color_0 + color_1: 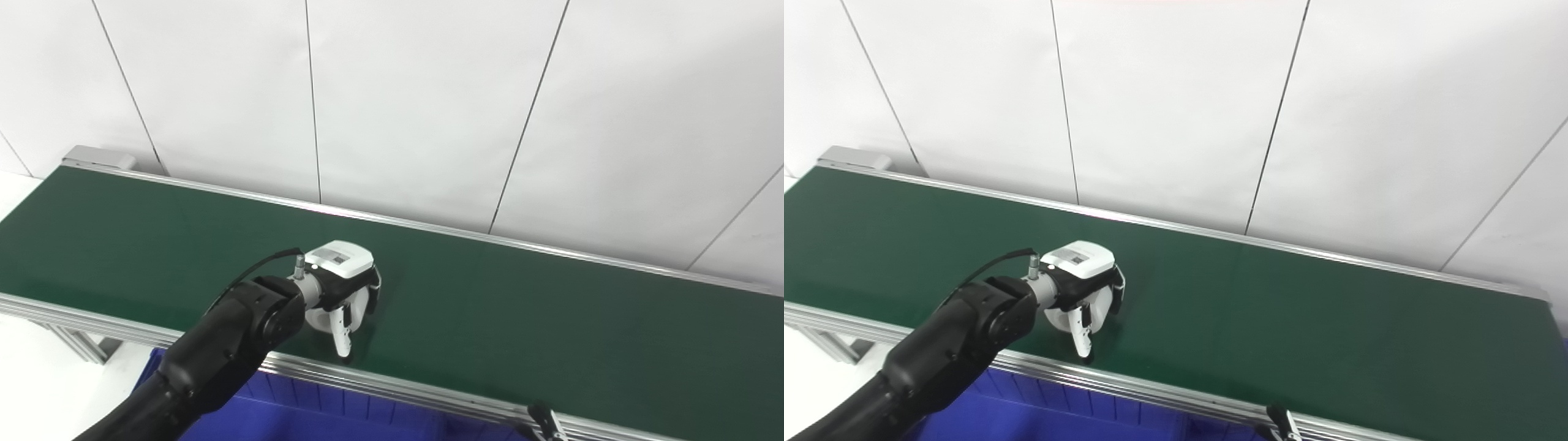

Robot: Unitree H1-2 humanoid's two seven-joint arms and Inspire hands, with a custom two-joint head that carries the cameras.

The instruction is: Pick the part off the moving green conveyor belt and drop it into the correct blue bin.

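My left hand (340, 288) is over the near half of the green conveyor belt (520, 318), palm down, with its fingers curled toward the belt. They close around a white rounded part (320, 320) that rests on the belt under the palm; most of the part is hidden by the hand. One finger (342, 340) points down to the belt near its front rail. A blue bin (306, 416) lies below the belt's front edge, under my left forearm. Only a small dark tip of my right hand (547, 422) shows at the bottom edge.
The belt runs from far left to near right between aluminium rails (429, 398). A white panelled wall (429, 110) stands close behind it. The belt's end housing (98, 158) is at the far left. A metal frame leg (73, 343) stands at the lower left.
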